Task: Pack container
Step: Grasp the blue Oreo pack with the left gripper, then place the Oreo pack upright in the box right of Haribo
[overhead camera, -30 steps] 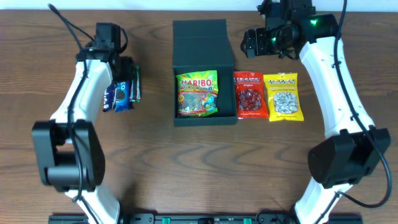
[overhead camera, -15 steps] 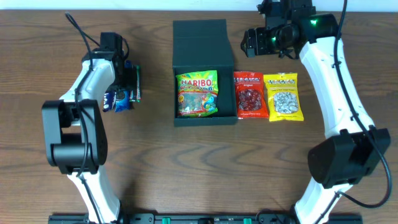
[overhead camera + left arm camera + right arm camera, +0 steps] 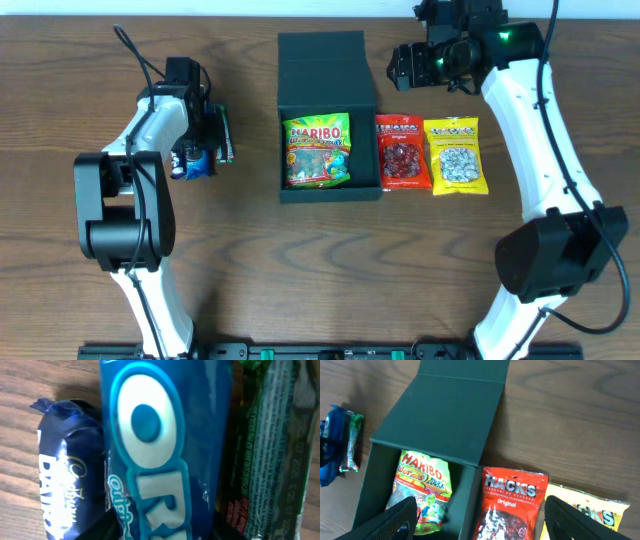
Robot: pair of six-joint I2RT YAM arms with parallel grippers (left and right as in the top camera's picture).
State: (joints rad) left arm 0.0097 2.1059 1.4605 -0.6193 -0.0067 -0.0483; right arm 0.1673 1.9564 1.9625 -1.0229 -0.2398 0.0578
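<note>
Straddling the blue cookie pack (image 3: 160, 450) at frame left, the left claw (image 3: 205, 140) had an unclear grip; the container (image 3: 325, 70) sat open to its right, upper centre, while the right claw (image 3: 398, 68) was spread, empty.

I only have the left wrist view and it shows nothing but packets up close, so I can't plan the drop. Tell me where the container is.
Observer: The container sits open on the robot's right of the left gripper, with bare wood between them.
Operator: Say what's already in it.
Observer: One Haribo bag lies flat inside and fills most of the compartment.
Operator: Report the other arm.
Observer: The right gripper hovers open and empty, right of the container's far end.
Operator: List what's still outside on that side.
Observer: A red Hacks bag and a yellow bag lie side by side, right of the container.
</note>
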